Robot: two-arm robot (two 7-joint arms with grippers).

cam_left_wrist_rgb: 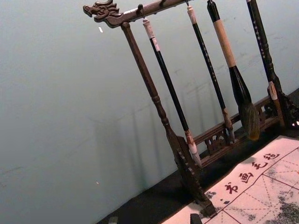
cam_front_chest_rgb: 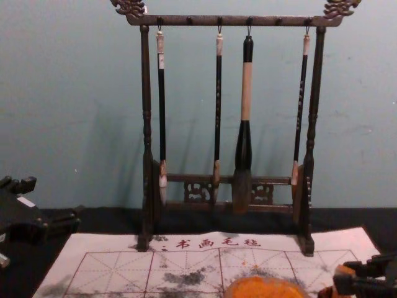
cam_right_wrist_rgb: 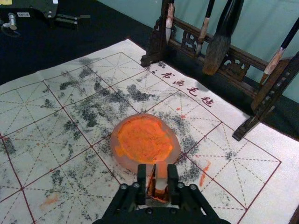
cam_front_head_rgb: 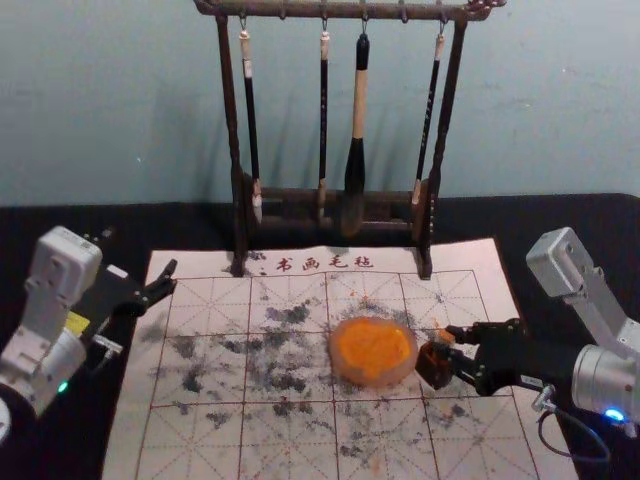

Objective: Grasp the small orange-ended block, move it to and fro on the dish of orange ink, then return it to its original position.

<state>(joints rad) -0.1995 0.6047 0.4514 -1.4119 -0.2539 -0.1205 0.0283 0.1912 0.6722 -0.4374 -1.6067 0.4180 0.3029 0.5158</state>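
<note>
My right pincer (cam_front_head_rgb: 447,346) has the orange-ended block (cam_right_wrist_rgb: 161,175) pinched, ink dish (cam_front_head_rgb: 345,374) just to its left, stroking done, so let go; left pincer (cam_front_head_rgb: 173,277) idle, spread, farther off.

Silver arms (cam_front_head_rgb: 588,285); left: yellow label (cam_front_head_rgb: 76,323), green light (cam_front_head_rgb: 63,386); right: blue light (cam_front_head_rgb: 614,414), black cable (cam_front_head_rgb: 580,459); right gripper (cam_front_head_rgb: 450,350) black, screw-studded.

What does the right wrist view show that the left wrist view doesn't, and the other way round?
Right wrist: ink dish, plus the right gripper closed on the block.
Left wrist: the rack's carved dragon-head end.
Both: rack legs, hanging brushes, the mat with its red characters, and the left gripper.
</note>
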